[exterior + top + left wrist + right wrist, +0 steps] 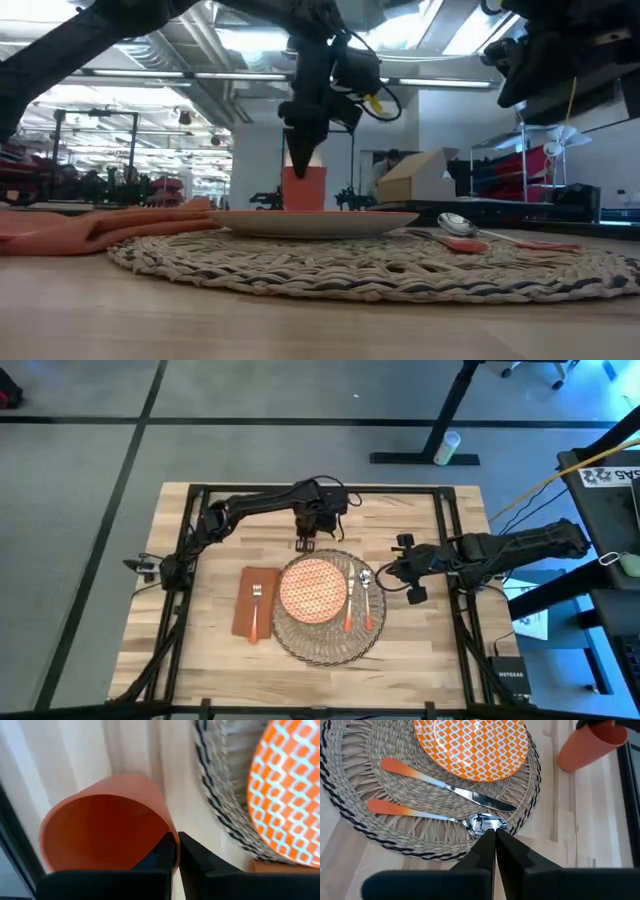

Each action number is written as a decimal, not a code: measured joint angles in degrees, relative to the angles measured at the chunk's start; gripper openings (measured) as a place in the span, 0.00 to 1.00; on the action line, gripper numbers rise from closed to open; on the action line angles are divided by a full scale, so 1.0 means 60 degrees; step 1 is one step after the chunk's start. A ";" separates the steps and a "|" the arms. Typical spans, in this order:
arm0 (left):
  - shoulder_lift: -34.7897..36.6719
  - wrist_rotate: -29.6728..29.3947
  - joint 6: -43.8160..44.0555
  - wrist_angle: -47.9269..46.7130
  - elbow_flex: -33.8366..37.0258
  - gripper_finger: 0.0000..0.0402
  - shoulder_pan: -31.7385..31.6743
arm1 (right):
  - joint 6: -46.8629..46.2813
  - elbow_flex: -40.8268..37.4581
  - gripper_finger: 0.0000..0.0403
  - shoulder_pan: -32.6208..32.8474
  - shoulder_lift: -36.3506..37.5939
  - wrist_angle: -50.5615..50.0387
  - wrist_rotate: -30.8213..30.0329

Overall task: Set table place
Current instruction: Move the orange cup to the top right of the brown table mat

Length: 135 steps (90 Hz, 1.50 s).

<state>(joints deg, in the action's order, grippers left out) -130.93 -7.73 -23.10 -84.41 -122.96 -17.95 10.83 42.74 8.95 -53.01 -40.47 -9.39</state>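
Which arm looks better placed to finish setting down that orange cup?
The left. Its gripper is already shut on the cup, just beyond the mat. The right gripper is by the spoon, shut and empty.

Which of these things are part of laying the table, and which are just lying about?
Job: straw mat, orange plate, fork on napkin, knife, spoon, orange cup in left hand; right hand beside mat.

Lying about: white bottle on floor.

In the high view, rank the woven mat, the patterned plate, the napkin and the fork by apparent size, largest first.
1. Woven mat
2. Patterned plate
3. Napkin
4. Fork, lying on the napkin

The camera looks straight down, so nearness barely skews this order.
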 joint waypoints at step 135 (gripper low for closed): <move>0.0707 -0.0690 0.1175 -0.0926 -0.1883 0.27 0.0485 | 0.0502 0.0000 0.00 0.0004 0.0003 -0.0025 -0.0085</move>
<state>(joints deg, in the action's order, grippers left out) -126.69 -11.87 -16.05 -89.97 -134.25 -15.04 13.84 42.74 8.97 -53.00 -40.62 -9.90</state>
